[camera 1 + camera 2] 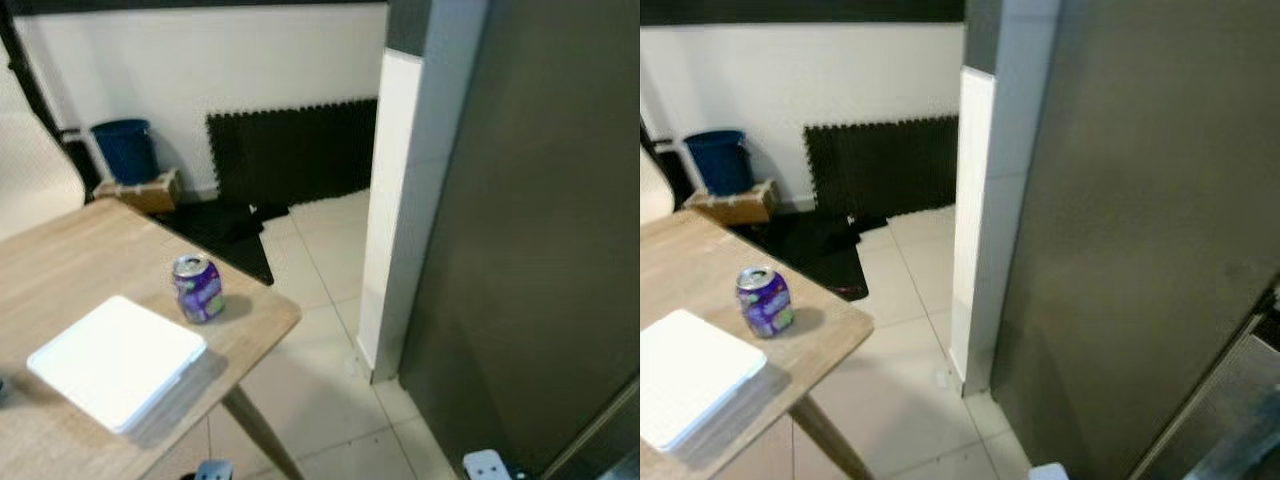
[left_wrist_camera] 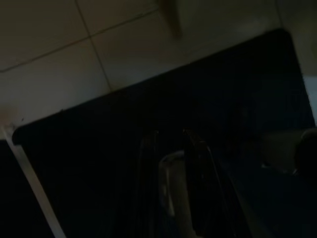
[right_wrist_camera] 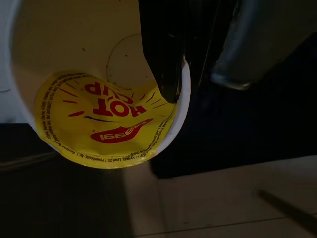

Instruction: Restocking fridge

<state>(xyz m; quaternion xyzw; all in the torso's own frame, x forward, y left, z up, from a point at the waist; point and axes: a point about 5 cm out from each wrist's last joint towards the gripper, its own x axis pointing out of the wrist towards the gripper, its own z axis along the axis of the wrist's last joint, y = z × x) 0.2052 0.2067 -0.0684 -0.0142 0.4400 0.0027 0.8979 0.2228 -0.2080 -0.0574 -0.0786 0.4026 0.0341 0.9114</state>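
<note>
Gripping a noodle cup (image 3: 99,84) by its rim, the right end effector (image 3: 173,74) shows in its wrist view with one black finger (image 3: 161,49) pressed against the edge of the white cup, whose yellow foil lid with red lettering faces the camera; pale floor tiles and a dark mat lie beyond it. Ahead of the robot, in the head views, a purple drink can (image 1: 198,288) stands upright near the corner of a light wooden tabletop (image 1: 90,250), just beside a flat white box (image 1: 117,360) that lies closer to the robot. To the right rises the large dark grey face of the fridge (image 1: 520,230), next to a white pillar (image 1: 395,200) on the tiled floor (image 1: 320,390). Against the far white wall lean black foam mats (image 1: 295,150), with a blue bucket (image 1: 125,150) set on a small cardboard box (image 1: 140,192) in the corner. The left end effector (image 2: 171,188) hangs in deep shade above a dark mat and pale tiles; its two fingers appear close together, but whether they are pressed shut cannot be told in the gloom.
</note>
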